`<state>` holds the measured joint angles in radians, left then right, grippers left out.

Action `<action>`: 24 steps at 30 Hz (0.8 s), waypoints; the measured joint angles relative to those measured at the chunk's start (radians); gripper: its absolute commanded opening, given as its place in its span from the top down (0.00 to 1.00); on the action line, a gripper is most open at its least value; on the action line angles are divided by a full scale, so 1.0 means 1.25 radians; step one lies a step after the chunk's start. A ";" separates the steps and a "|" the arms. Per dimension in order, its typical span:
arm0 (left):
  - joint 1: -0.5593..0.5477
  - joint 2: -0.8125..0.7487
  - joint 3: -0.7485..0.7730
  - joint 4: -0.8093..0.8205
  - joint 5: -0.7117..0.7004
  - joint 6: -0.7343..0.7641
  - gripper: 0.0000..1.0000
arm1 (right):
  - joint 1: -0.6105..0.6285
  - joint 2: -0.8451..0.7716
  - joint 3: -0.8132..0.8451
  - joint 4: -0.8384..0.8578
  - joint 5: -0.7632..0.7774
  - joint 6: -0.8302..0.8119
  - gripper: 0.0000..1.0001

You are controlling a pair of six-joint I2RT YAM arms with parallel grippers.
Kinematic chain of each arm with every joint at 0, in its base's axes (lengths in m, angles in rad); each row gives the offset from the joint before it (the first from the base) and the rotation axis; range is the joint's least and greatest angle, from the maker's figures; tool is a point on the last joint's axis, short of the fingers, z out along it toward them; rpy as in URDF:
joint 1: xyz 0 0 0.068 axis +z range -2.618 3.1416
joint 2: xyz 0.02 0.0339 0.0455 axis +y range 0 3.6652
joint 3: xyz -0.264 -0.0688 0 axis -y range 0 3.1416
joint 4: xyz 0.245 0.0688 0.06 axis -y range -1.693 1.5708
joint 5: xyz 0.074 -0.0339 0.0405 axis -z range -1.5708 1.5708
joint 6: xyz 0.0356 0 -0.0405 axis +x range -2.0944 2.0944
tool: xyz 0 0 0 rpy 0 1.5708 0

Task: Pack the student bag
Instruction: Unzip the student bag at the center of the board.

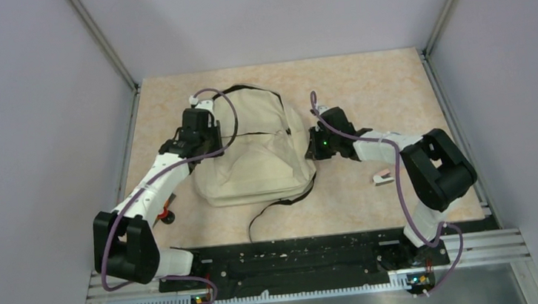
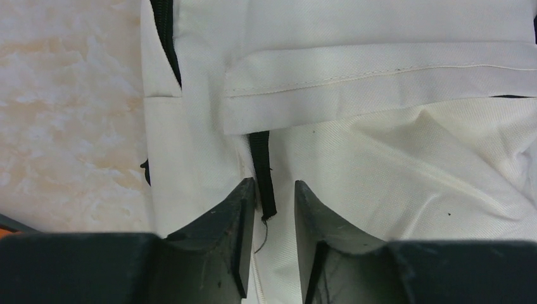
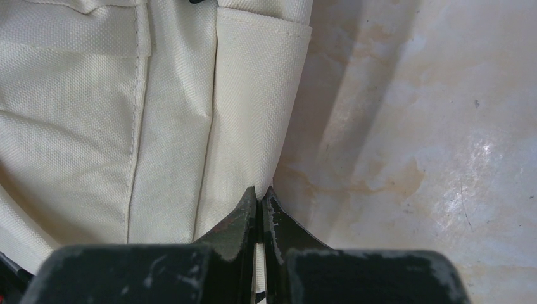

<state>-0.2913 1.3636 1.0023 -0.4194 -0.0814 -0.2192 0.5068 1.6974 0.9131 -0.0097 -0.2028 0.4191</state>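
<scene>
**Q:** The student bag (image 1: 258,149), where does it lie?

**A:** Flat on the worktop (image 1: 364,91), about the middle, between my two arms. Nearest me, at its 6 o'clock, a loose black strap (image 1: 272,213) trails toward my bases. A small white piece (image 1: 382,178) lies apart at about 4 o'clock, by my right arm. I cannot tell what it is.

**Q:** And your tools?

**A:** My right tool (image 3: 259,190) is at the bag's 3 o'clock edge, clenched on a thin fold of its side fabric. My left tool (image 2: 273,183) is at about 10 o'clock, released. Its jaws stand a little apart with the end of a black tape (image 2: 261,164) between them, and the gap is wider than the tape, so nothing is gripped there.

**Q:** How far along is the packing?

**A:** Well along, I judge. The bag looks filled out, I see no mouth held open, and nothing shows going in. What is in hand is working the zip by its black tape. Finishing the zip is what is left.
</scene>
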 measured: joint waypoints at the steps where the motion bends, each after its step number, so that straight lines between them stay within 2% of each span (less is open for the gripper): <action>1: -0.001 0.000 0.000 -0.003 -0.002 -0.002 0.64 | 0.000 0.000 0.000 0.000 0.000 0.000 1.00; 3: -0.002 0.000 0.000 -0.006 -0.005 -0.004 0.66 | 0.000 0.000 0.000 0.000 -0.001 0.000 1.00; 5: -0.003 0.000 0.000 -0.009 -0.011 -0.006 0.78 | 0.000 0.000 0.002 -0.001 -0.002 0.000 1.00; 6: -0.003 0.000 0.000 -0.010 -0.014 -0.008 0.80 | 0.000 0.000 0.003 -0.002 -0.002 0.000 1.00; 10: -0.003 0.000 0.000 -0.012 -0.031 -0.011 0.81 | 0.000 0.000 0.003 -0.003 -0.002 0.000 1.00; 19: -0.006 -0.001 0.000 -0.016 -0.073 -0.007 0.71 | -0.001 0.000 0.004 -0.002 -0.007 0.000 1.00; 21: -0.009 -0.004 0.000 -0.020 -0.088 -0.005 0.71 | -0.001 0.000 0.004 -0.003 -0.007 0.000 1.00; 24: -0.014 -0.011 0.000 -0.024 -0.102 0.001 0.76 | -0.001 0.000 0.004 -0.002 -0.007 0.000 1.00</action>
<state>-0.3092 1.3499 1.0023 -0.4496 -0.2092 -0.2184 0.5060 1.6974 0.9176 -0.0128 -0.2119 0.4191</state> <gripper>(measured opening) 0.280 0.010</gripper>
